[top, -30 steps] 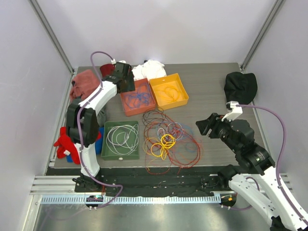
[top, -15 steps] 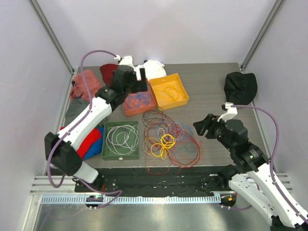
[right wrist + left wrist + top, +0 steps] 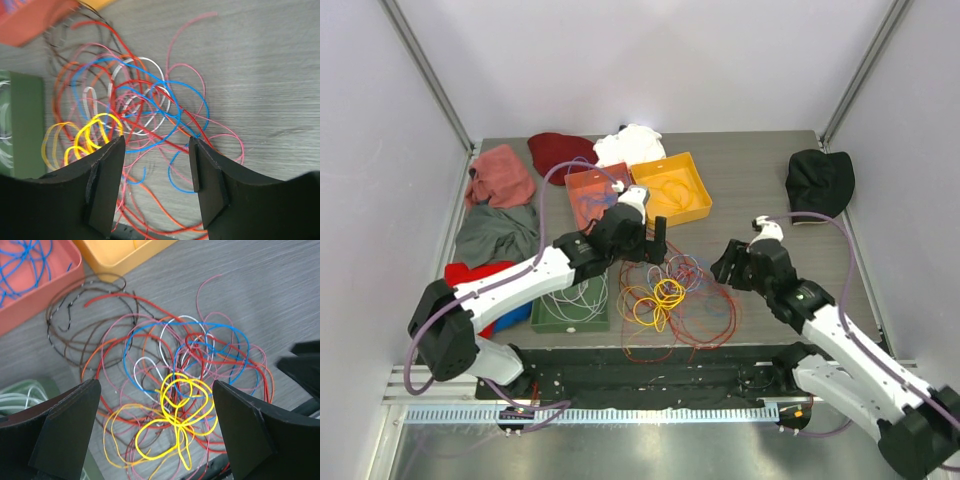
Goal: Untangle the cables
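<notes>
Sorting looks partway done: a white cable (image 3: pixel 582 297) lies in the green tray (image 3: pixel 568 326) at the near left, while most cables (image 3: pixel 672 296) sit knotted on the tabletop (image 3: pixel 750 180) at near middle. The left pincer (image 3: pixel 654 243) hangs spread wide over the heap's far-left edge. The right pincer (image 3: pixel 730 268), also spread, faces its right edge. The step seems to be choosing a strand; next, one loop, perhaps the yellow cable (image 3: pixel 187 405), needs pinching alone.
</notes>
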`<state>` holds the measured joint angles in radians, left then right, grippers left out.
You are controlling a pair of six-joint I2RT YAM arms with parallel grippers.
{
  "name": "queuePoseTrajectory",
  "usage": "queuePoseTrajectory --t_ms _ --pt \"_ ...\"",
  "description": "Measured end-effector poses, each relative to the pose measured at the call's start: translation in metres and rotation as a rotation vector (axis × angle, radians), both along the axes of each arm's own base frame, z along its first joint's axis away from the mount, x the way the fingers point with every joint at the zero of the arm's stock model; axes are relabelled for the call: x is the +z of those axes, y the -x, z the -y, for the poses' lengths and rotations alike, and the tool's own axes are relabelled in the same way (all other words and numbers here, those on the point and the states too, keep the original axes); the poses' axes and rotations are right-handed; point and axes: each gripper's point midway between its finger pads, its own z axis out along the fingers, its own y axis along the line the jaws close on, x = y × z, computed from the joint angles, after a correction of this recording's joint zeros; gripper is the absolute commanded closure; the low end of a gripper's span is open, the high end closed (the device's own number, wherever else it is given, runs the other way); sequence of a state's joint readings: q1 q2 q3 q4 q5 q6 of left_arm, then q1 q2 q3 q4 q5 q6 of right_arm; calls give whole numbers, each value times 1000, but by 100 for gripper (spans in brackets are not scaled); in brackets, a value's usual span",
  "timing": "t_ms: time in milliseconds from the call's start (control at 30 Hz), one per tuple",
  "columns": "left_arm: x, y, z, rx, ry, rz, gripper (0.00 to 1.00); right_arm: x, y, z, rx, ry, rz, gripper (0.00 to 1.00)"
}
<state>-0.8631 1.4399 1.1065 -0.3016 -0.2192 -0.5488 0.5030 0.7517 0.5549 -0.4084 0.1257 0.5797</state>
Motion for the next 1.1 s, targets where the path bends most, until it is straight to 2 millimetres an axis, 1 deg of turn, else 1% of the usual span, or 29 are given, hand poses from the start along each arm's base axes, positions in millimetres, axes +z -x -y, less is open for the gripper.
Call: queuePoseTrajectory --t_ms 67,133,200,300,333,400,433,533,633,700,733,800,900,933,1000,1033,1067,1100 --pt "-2 7 -6 4 11 -8 0 -17 -6 -4 -6 10 -39 40" --pt "2 14 -13 9 29 -1 0 -38 -7 -5 -13 27 -90 41" --pt "11 20 -20 12 54 17 0 -51 -8 -5 -18 40 -120 41" --pt "23 26 -30 23 87 49 0 -60 -15 -8 -23 51 -130 46" --pt "25 28 -33 29 94 56 0 -62 -17 -8 -25 54 -131 54" --pt "27 30 -39 40 104 66 0 -65 -21 -10 -28 56 -129 62" --pt "27 31 -41 46 105 69 0 -67 -23 -11 -28 57 -127 68" --pt "24 33 -47 60 98 73 0 -69 -30 -14 -29 56 -119 76" --pt "20 33 -50 66 87 70 0 -75 -33 -15 -30 62 -126 77" --pt "19 33 -50 69 83 70 0 -81 -33 -15 -30 69 -140 85" --pt "18 33 -51 69 82 69 0 -83 -33 -15 -30 72 -145 93" --pt "18 33 -51 71 82 70 0 -82 -33 -15 -28 73 -143 99" --pt "20 33 -53 78 85 76 0 -72 -35 -16 -29 55 -117 99" --pt "21 33 -54 81 87 81 0 -64 -35 -17 -29 45 -98 99" --pt "25 34 -57 92 95 94 0 -40 -38 -18 -28 17 -47 99" --pt "28 34 -60 99 101 103 0 -21 -40 -19 -25 3 -11 99" --pt "31 34 -63 106 106 113 0 6 -44 -21 -21 -23 44 99" --pt "33 35 -65 114 114 124 0 37 -49 -23 -17 -48 105 99"
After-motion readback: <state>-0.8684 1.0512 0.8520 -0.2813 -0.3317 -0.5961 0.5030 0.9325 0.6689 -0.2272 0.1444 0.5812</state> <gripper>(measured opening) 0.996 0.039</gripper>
